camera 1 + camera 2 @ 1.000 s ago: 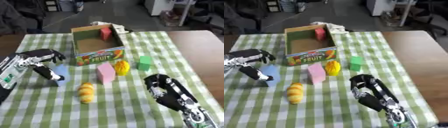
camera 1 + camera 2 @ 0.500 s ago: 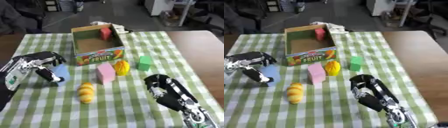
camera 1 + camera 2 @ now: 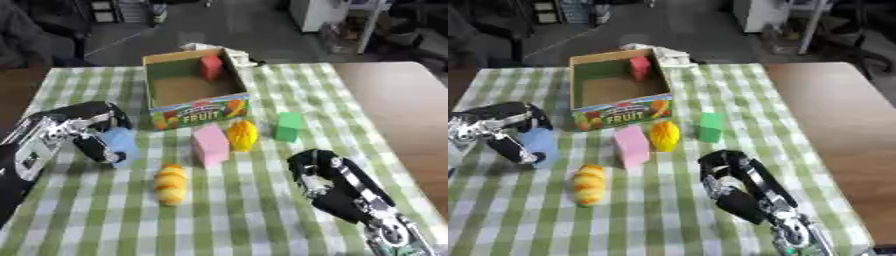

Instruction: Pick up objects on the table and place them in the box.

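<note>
Left hand (image 3: 83,131) is seen at the left side of the green-checked tablecloth (image 3: 262,220), fingers and thumb curled round a light blue block (image 3: 120,144), which is pinched between them just above or on the cloth; contact with the cloth cannot be told. Right hand (image 3: 328,180) is found at the near right, fingers curled inward, nothing held. The open cardboard fruit box (image 3: 194,90) is placed at the far centre, "FRUIT" printed on its near wall, with a red block (image 3: 211,67) inside against the far wall. Just near the box, three items are lined up: a pink block (image 3: 210,145), a yellow-orange fruit-shaped piece (image 3: 242,135) touching or just beside it on the right, and a green block (image 3: 288,126) further right, apart. A yellow-orange lumpy piece, possibly a toy bread or corn (image 3: 171,183), is located near-left of the pink block. A pale crumpled item (image 3: 674,56) is seen behind the box's far right corner.
</note>
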